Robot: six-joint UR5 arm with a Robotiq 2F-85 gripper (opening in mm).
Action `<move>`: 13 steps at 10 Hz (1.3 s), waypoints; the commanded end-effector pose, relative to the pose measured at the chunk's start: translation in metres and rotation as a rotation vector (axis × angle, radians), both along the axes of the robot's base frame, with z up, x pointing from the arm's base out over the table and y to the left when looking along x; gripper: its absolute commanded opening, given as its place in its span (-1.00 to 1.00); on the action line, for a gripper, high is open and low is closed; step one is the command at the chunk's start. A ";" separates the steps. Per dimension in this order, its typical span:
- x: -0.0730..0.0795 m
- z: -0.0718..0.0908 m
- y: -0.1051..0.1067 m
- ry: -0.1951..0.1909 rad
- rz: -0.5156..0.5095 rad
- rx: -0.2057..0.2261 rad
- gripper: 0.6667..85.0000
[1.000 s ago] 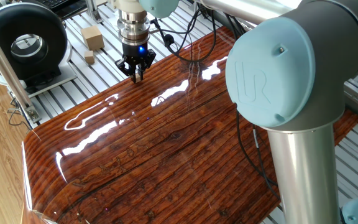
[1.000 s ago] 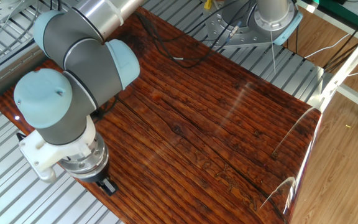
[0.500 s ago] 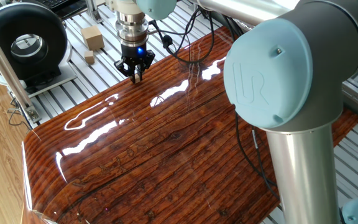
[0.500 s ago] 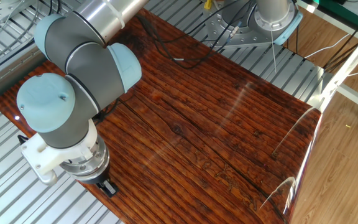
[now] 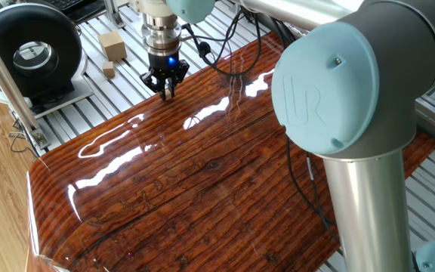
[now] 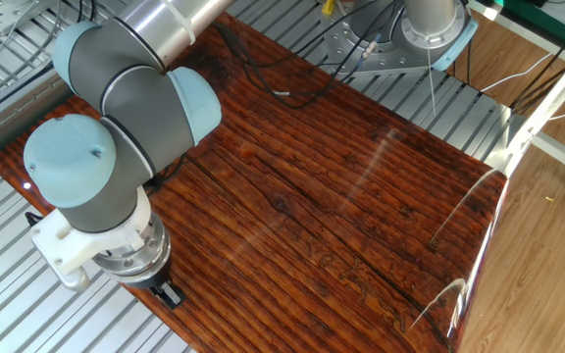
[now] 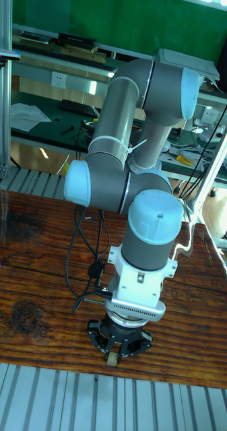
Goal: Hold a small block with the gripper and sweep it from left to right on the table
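Observation:
My gripper (image 5: 166,91) hangs at the far edge of the glossy reddish-brown table (image 5: 202,181), its black fingers pointing down and its blue wrist light on. In the tall fixed view the gripper (image 7: 114,357) is shut on the small block (image 7: 113,360), a tiny tan cube pinched between the fingertips just above the table (image 7: 32,283) near its front edge. In the other fixed view the gripper (image 6: 170,292) pokes out under the big wrist joint at the edge of the table (image 6: 341,196), and the block is hidden there.
On the grey slatted base beyond the table edge lie a bigger tan block (image 5: 113,45) and another small tan cube (image 5: 109,70). A black round fan housing (image 5: 30,53) stands at the far left. Black cables (image 5: 232,60) trail over the table.
Hardly anything differs: the gripper stays shut on the block at the same edge spot, and the arm has shifted only a few pixels.

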State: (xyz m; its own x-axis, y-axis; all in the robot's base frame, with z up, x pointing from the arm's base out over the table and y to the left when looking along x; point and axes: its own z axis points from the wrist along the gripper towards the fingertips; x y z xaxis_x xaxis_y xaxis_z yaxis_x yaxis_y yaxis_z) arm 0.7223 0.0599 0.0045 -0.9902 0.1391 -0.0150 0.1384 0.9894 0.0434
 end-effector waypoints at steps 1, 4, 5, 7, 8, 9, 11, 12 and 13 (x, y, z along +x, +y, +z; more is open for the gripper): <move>0.000 0.000 0.002 -0.003 -0.003 0.018 -0.99; 0.000 0.001 0.004 -0.003 -0.003 0.026 -0.99; 0.000 0.001 0.004 -0.003 -0.003 0.028 -0.99; 0.000 0.002 0.004 -0.001 -0.003 0.031 -0.99; 0.000 0.001 0.005 -0.001 -0.003 0.032 -0.99; 0.000 0.001 0.005 -0.001 -0.003 0.032 -0.99; 0.000 -0.001 0.008 -0.003 -0.008 0.031 -0.99; 0.000 -0.001 0.009 -0.004 -0.009 0.031 -0.99; 0.000 0.000 0.009 -0.004 -0.009 0.032 -0.99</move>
State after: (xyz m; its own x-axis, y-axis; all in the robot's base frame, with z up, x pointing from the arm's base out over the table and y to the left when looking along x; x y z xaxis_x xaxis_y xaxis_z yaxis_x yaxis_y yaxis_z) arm 0.7217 0.0657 0.0034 -0.9902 0.1389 -0.0139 0.1378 0.9884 0.0631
